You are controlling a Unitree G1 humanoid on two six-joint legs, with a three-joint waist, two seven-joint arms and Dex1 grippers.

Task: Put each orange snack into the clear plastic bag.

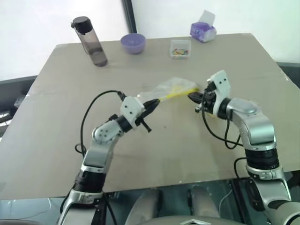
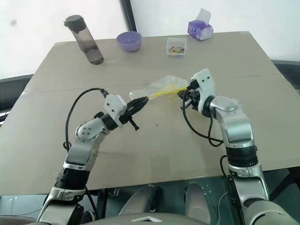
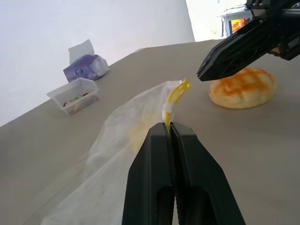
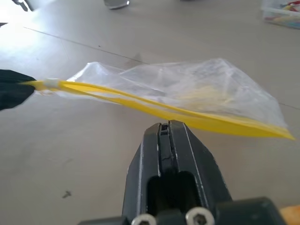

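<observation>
My left pincer (image 3: 171, 125) grips the bag (image 4: 187, 91) by its yellow strip. My right pincer (image 4: 169, 124) is closed, empty, just beside the strip. Bun (image 3: 242, 87) on the table (image 1: 154, 140).

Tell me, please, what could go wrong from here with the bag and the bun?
The left pincer grips only the end of the clear plastic bag's yellow seal strip, so it could slip free. The right pincer is shut just short of the strip, holding nothing. The bag's mouth looks flattened, and the orange bun lies outside on the table.

Orange snack (image 3: 242, 87): hidden behind right gripper (image 1: 193, 97) from the head views. Clear box (image 1: 180, 48), far side: colourful contents too small to identify. Bottle (image 1: 90, 41) label unreadable.
</observation>
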